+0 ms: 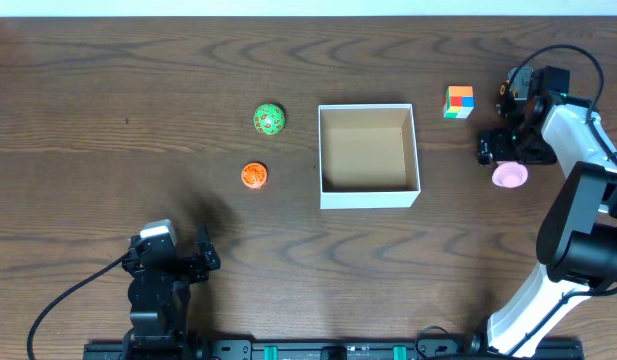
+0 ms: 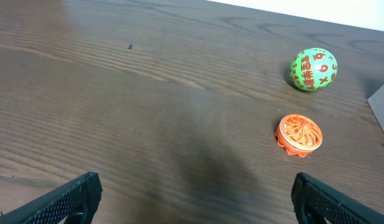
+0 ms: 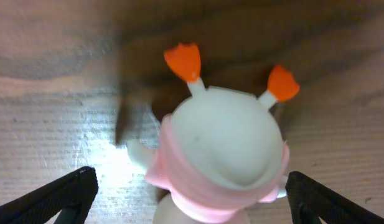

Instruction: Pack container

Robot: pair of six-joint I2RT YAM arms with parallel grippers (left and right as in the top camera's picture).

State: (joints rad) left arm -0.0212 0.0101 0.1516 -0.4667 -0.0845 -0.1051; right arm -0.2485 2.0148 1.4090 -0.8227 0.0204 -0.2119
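The container (image 1: 369, 196) is a square shallow box with white walls and a brown inside, at the table's middle. It looks empty. A green ball with red marks (image 1: 269, 119) (image 2: 312, 70) and an orange ribbed disc (image 1: 253, 175) (image 2: 299, 132) lie to its left. A multicoloured cube (image 1: 458, 102) lies to its right. A pink and white toy with orange-tipped antennae (image 1: 509, 176) (image 3: 220, 155) sits further right. My right gripper (image 1: 503, 152) (image 3: 192, 199) is open, its fingers either side of that toy, not touching it. My left gripper (image 1: 180, 258) (image 2: 195, 199) is open and empty near the front left.
The table is dark brown wood. The container's corner (image 2: 382, 102) shows at the right edge of the left wrist view. The right arm's white links stand along the right edge (image 1: 578, 200). A black cable runs from the left arm's wrist.
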